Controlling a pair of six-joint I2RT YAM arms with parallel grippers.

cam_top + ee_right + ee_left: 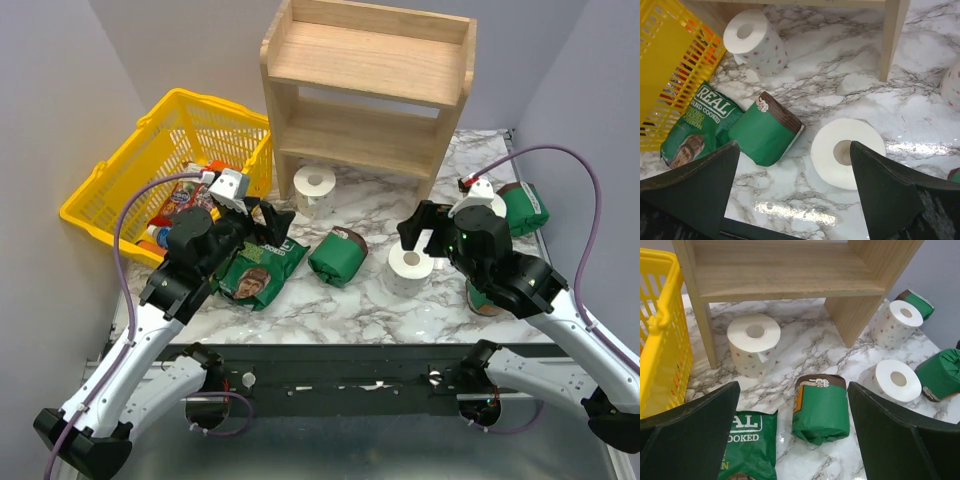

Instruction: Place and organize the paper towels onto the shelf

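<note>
White links (125, 362), black joints (195, 245) — purple cables (548, 149) — dark wedge fingers (690, 435).

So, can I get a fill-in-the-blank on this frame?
Both tiers of the shelf are ___.
___ paper rolls sit on the table.
The basket is ___.
The left gripper and right gripper are both ___.
Missing: empty; three; yellow; open.
</note>
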